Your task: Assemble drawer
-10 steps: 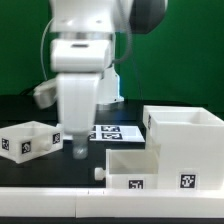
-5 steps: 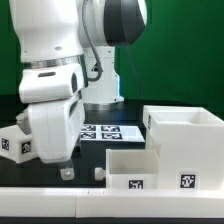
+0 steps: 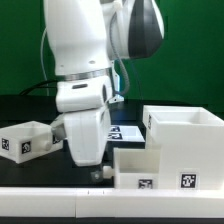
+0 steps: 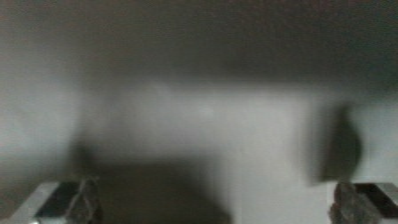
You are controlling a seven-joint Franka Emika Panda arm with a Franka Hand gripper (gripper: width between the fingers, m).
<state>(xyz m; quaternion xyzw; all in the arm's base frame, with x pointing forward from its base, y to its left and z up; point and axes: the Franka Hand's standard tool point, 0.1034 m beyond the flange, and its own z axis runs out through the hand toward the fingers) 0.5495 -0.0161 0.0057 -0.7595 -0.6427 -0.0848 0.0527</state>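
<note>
Drawer parts of white plastic lie on the black worktop [image 3: 20, 108]: the large boxy casing [image 3: 185, 140] at the exterior view's right, one small tray [image 3: 135, 170] partly in it, another small tray [image 3: 25, 140] well apart. The hand [image 3: 95, 166] hangs low, fingers [image 4: 63, 200] wide apart, holding nothing.

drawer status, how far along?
Done: nothing seated; the near tray sits partly in the casing, the far tray outside it. In hand: the end effector, fingers spread in the blurred wrist view, is low beside the near tray, gripping nothing visible. Left: that tray and the far tray must both go fully into the casing.
</note>
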